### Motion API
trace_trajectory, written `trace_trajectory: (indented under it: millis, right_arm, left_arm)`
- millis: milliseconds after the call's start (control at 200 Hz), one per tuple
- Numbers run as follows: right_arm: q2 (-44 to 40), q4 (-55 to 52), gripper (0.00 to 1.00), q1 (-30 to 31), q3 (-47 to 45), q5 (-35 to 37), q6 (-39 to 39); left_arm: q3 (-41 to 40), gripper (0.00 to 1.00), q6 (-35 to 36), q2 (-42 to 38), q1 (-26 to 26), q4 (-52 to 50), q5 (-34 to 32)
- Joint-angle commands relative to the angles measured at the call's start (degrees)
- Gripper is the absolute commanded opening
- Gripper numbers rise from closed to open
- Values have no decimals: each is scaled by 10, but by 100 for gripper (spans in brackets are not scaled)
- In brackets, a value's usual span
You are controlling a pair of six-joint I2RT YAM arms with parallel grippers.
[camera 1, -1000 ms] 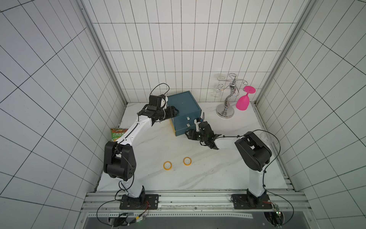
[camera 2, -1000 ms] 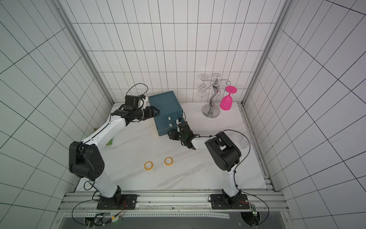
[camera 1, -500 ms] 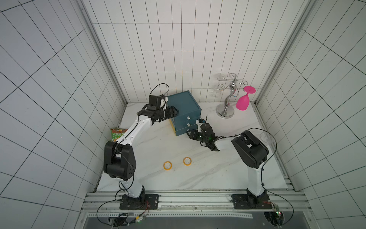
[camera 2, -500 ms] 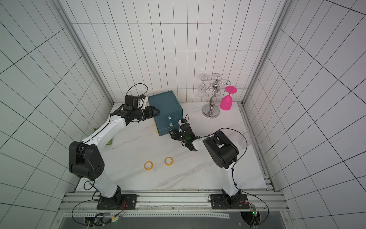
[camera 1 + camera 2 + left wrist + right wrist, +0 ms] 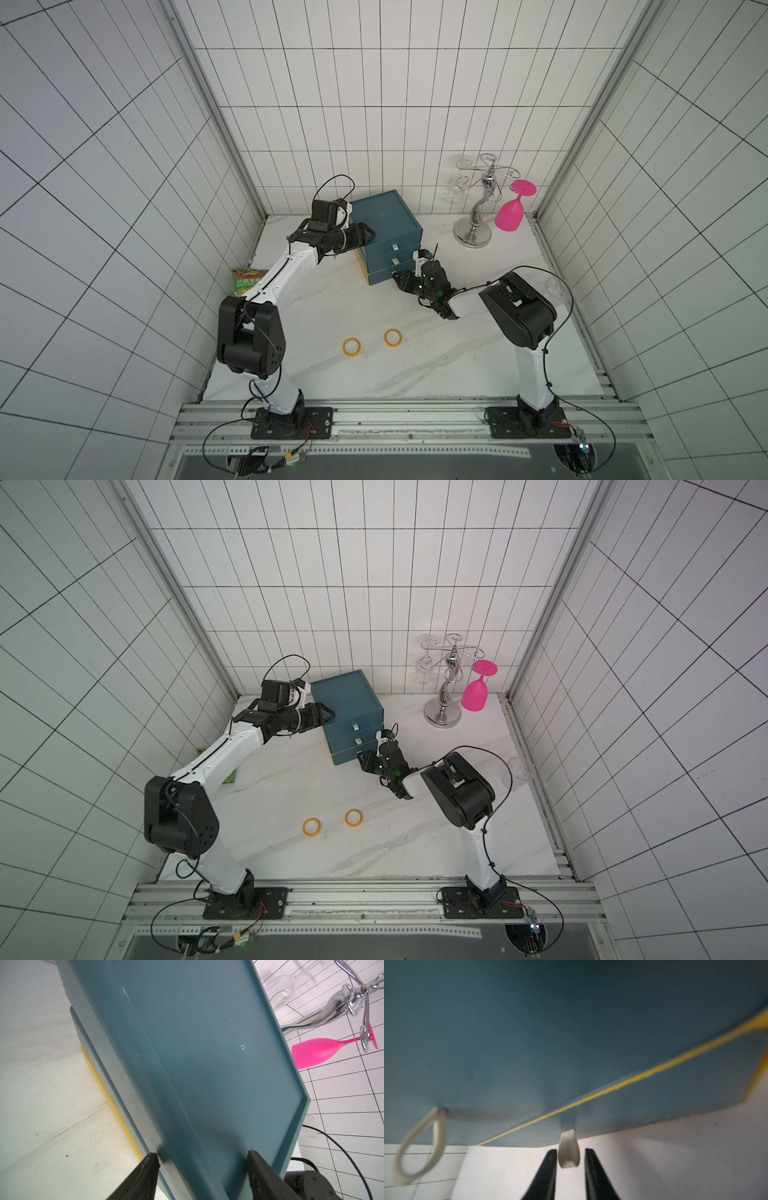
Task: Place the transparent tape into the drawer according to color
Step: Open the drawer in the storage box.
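Pull (image 5: 569,1155) of bottom drawer (image 5: 381,277) sits right between the fingertips of right gripper (image 5: 570,1150). It is a pale loop, flat faces turned to the two fingers. Jaws narrow and flanking it; close view is blurred, so contact cannot be told, possibly a sliver of gap on each side. Chest of drawers (image 5: 386,220) stands at far middle of table (image 5: 332,299), fronts facing near and slightly right. Slide axis therefore runs back along the right arm, and opening looks like a straight draw toward near right. Drawer not yet out. Left gripper (image 5: 202,1154), jaws wide, straddles chest's upper left edge, likely bracing. Orange-yellow tape lies flat on near table, well apart from chest: left roll (image 5: 351,346), right roll (image 5: 392,337) just beside it. Right gripper is the nearer one.
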Motion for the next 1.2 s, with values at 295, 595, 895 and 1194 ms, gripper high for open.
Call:
trace_trajectory:
  millis: [295, 595, 895, 1194]
  right_arm:
    - [-14, 66, 0, -6, -49, 25, 11]
    - [-86, 56, 0, 6, -138, 7, 18]
    - [-176, -13, 0, 49, -218, 16, 14]
    - [-240, -153, 50, 62, -204, 9, -34]
  left_arm:
    - [-10, 70, 9, 5, 3, -14, 4]
    - [-8, 70, 5, 5, 3, -10, 7]
    - [-8, 70, 3, 2, 1, -9, 7]
    - [-25, 80, -2, -26, 0, -4, 5]
